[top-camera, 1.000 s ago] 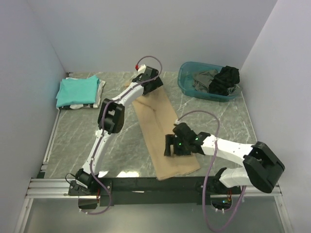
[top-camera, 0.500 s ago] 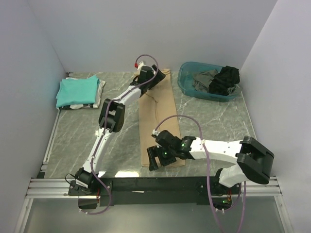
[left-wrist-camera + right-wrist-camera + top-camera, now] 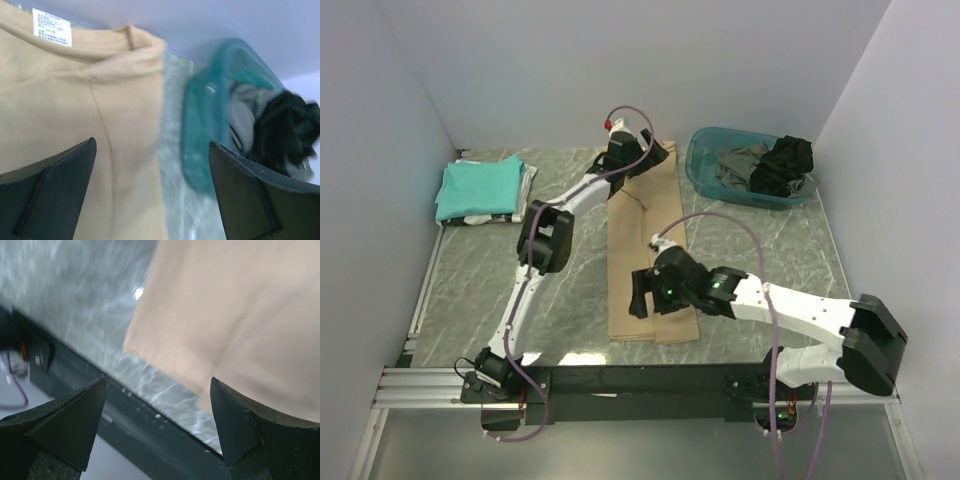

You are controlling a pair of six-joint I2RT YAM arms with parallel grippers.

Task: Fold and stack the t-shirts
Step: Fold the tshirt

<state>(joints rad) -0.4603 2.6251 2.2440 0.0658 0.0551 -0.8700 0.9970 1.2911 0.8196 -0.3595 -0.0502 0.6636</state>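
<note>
A tan t-shirt (image 3: 650, 250) lies on the table as a long narrow folded strip, running from the back wall toward the front rail. My left gripper (image 3: 653, 153) hovers open over its far end; in the left wrist view (image 3: 152, 145) the tan cloth (image 3: 75, 100) and its white neck label (image 3: 51, 26) lie below the empty jaws. Over the strip's near left part, my right gripper (image 3: 640, 297) is open; its wrist view (image 3: 158, 385) shows the shirt's near corner (image 3: 240, 315), nothing held. A folded teal t-shirt (image 3: 480, 186) tops a stack with white cloth (image 3: 480, 217) at the left.
A teal plastic basin (image 3: 705, 170) at the back right holds grey (image 3: 738, 165) and black garments (image 3: 785, 162); it also shows in the left wrist view (image 3: 210, 130). The black front rail (image 3: 620, 380) runs along the near table edge, right below the right gripper.
The tan shirt has swung from a diagonal lie to a straight, narrower strip. My right gripper moved left along its near end and let go. The left gripper shifted toward the back wall.
</note>
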